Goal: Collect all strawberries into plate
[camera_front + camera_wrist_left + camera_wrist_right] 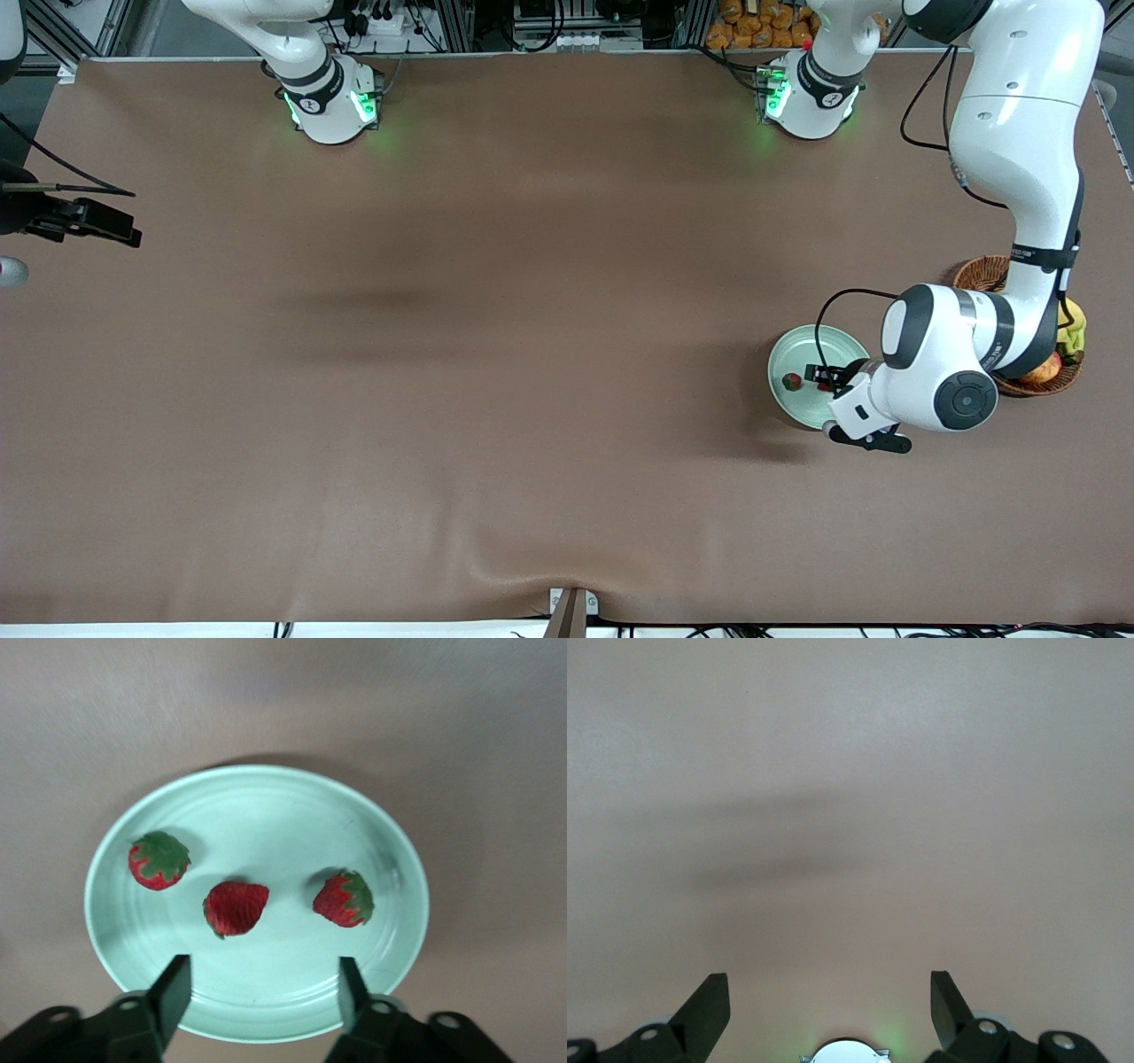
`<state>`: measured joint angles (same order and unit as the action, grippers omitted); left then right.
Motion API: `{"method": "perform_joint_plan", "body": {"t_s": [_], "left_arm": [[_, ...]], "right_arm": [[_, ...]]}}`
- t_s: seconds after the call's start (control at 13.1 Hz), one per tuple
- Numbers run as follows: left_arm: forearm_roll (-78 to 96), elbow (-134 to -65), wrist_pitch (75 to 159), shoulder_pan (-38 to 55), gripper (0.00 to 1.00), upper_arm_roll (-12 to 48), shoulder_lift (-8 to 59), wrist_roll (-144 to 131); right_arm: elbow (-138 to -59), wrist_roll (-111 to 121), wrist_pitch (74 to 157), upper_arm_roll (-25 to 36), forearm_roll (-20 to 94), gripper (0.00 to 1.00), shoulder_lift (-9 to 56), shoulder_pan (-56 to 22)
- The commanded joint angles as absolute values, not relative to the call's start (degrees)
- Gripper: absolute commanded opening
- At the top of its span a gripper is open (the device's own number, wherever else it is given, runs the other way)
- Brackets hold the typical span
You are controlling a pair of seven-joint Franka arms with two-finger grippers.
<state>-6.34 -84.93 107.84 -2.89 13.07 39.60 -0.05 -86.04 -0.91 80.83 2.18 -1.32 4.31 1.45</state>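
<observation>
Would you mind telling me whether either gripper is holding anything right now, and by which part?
Nothing is held. The left gripper hangs open over the plate, where all three strawberries lie free. The right gripper waits open over bare table.

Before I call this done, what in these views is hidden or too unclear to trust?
- Front view: only one strawberry shows plainly on the plate; the left arm's wrist covers the rest, and the left gripper too.
- Front view: the wicker basket and its fruit are mostly hidden by the left arm.
- Right gripper: the right wrist view shows only bare table beneath its open fingers.
</observation>
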Motion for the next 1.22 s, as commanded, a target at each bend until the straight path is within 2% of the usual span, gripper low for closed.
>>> {"method": "perform_joint_plan", "body": {"t_s": [0.0,0.31,0.61,0.76,0.99,1.15], "left_arm": [[-6.86,-84.30,104.34,-2.20,1.00,13.62,31.49,0.09],[-6.59,-83.23,101.69,-2.99,1.00,13.62,21.47,0.88],[-6.42,-83.67,87.49,-3.16,1.00,13.19,12.07,0.27],[-5.89,-84.20,83.51,-4.21,1.00,13.01,7.23,0.35],[0.87,-86.82,84.28,-7.29,1.00,12.48,2.66,0.70],[1.05,-90.69,84.55,-5.20,1.00,9.25,-1.74,0.26]], "right_arm": [[-85.52,-1.85,81.03,2.55,-2.02,1.00,4.31,1.23],[-85.43,-1.93,80.69,2.55,-0.89,1.00,4.31,1.49],[-85.43,-1.85,80.42,2.55,2.02,1.00,4.22,2.46],[-85.43,-1.93,80.33,2.64,1.93,1.00,4.22,2.46],[-85.08,-1.84,80.42,2.55,1.32,1.00,4.22,2.46],[-84.64,-1.67,80.51,2.55,1.14,1.00,4.31,2.20]]}}
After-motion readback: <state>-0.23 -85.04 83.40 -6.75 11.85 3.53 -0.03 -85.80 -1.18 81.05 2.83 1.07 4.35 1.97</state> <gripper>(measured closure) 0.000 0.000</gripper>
